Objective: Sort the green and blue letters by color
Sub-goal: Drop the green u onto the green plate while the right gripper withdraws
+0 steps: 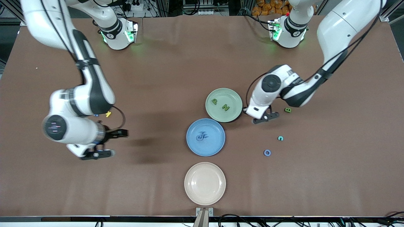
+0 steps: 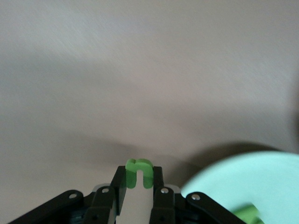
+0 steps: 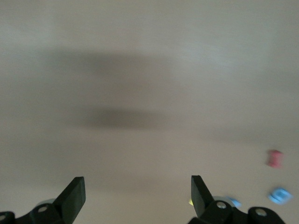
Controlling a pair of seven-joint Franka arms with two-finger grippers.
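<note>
The left gripper point(image 2: 138, 183) is clamped on a green letter point(image 2: 138, 172) just beside the green plate point(image 1: 235, 100); release is best made well over it. The right gripper point(image 3: 138, 192), fingers apart, moves above bare table.

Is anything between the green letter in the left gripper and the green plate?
Nothing visible. The left gripper, shut on the green U, hangs just beside the green plate; bare tablecloth separates them. The plate already holds P and N.
</note>
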